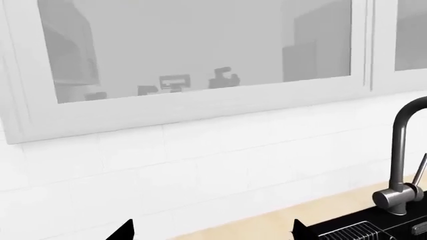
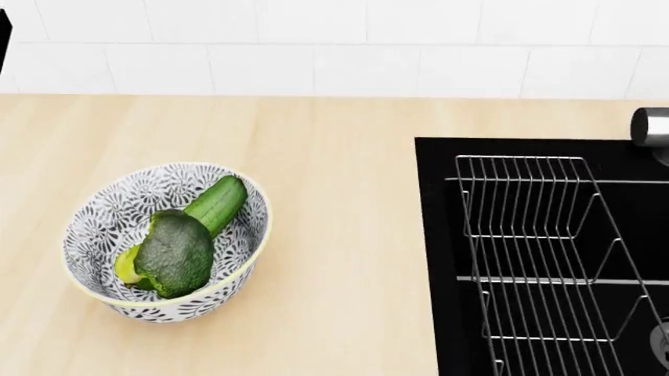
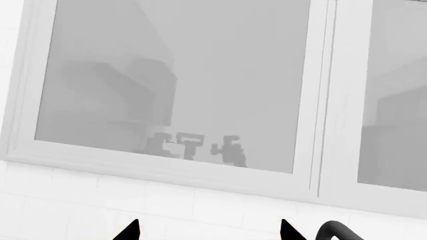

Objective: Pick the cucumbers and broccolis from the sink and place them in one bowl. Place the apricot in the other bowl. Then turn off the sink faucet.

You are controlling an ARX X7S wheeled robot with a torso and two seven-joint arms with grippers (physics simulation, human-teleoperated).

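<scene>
One cucumber (image 2: 216, 203) and one broccoli (image 2: 172, 254) were seen inside one patterned bowl (image 2: 246, 258) on the counter (image 2: 334, 235), left of the sink (image 2: 439, 258). Both grippers, left (image 1: 212, 231) and right (image 3: 208, 231), were spread apart, holding nothing.

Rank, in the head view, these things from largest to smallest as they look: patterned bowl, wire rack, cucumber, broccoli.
1. wire rack, partly cut off
2. patterned bowl
3. broccoli
4. cucumber, though the broccoli hides part of it

Bright, even, shadowless renders (hazy window reflections)
</scene>
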